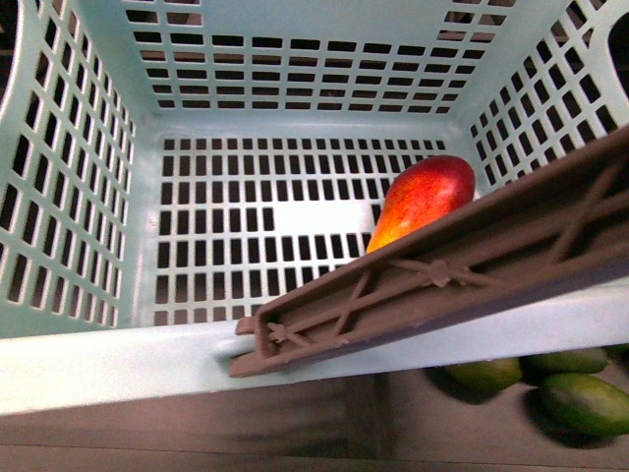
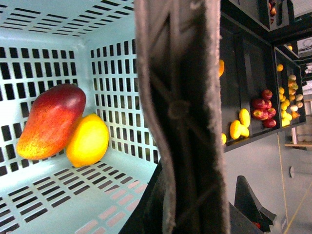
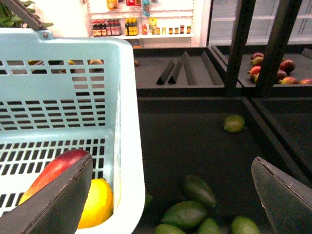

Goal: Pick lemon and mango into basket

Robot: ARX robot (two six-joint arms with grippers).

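Observation:
The pale teal basket (image 1: pixel 88 197) fills the front view, its brown handle (image 1: pixel 442 270) slanting across the near rim. The red-and-yellow mango (image 1: pixel 423 197) lies on the slotted floor at the right; the handle hides the lemon there. In the left wrist view the mango (image 2: pixel 51 122) and the glossy yellow lemon (image 2: pixel 87 140) lie touching in a corner of the basket. My left gripper (image 2: pixel 195 214) is shut on the basket's handle (image 2: pixel 180 112). My right gripper (image 3: pixel 170 200) hangs open just outside the basket's rim (image 3: pixel 124 97), over green fruits, with the mango (image 3: pixel 56 170) and lemon (image 3: pixel 97 202) inside the wall.
Several dark green oval fruits (image 3: pixel 187 214) lie in a black display bin beside the basket, also showing below its rim (image 1: pixel 580 398). Black dividers (image 3: pixel 239 48) separate neighbouring bins. Further bins hold red and yellow fruits (image 2: pixel 263 107).

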